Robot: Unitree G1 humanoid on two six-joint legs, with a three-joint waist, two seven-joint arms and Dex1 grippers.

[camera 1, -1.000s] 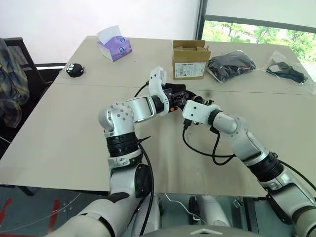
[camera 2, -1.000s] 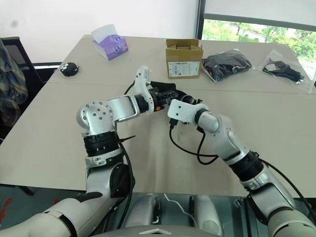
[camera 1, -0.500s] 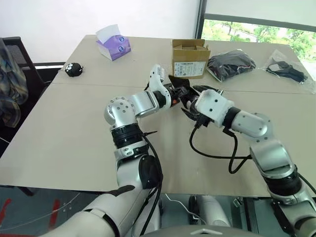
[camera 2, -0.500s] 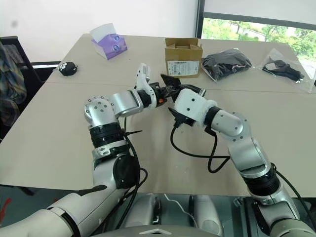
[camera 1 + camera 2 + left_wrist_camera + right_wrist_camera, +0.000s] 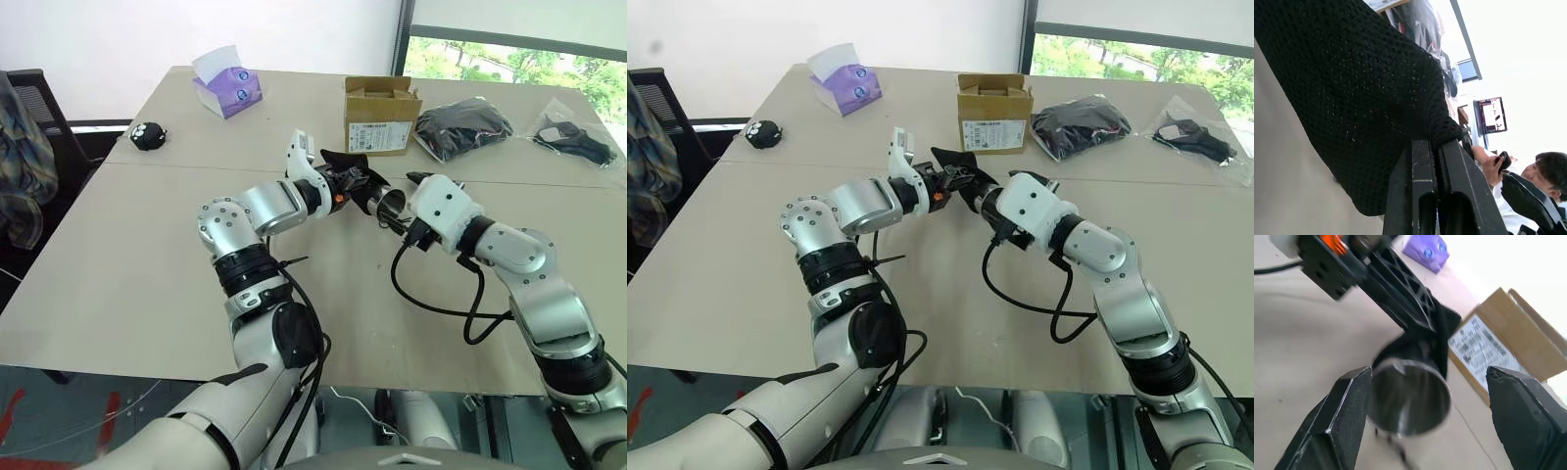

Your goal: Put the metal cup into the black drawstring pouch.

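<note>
Black drawstring pouch (image 5: 355,176) hangs above the table (image 5: 147,274) near centre, mouth toward the right, w/ the metal cup (image 5: 390,205) partly inside it, its shiny end sticking out at the pouch's right. Left gripper (image 5: 1436,147) has its fingers pressed together, pinching the pouch fabric at the edge. Right gripper (image 5: 1427,396) is spread wide, fingers either side of the cup, not touching it; cup sits between them, a bit beyond the tips. Far side of table: open cardboard box (image 5: 380,117), contents can't tell; purple tissue box (image 5: 227,90) far left w/ a tissue poking up; small round black toy (image 5: 149,136) at left edge; black fabric bundle in clear plastic (image 5: 462,127) right of the box, another clear bag w/ a black item (image 5: 573,142) far right. A person holding a phone (image 5: 1528,181) shows in left wrist view.
</note>
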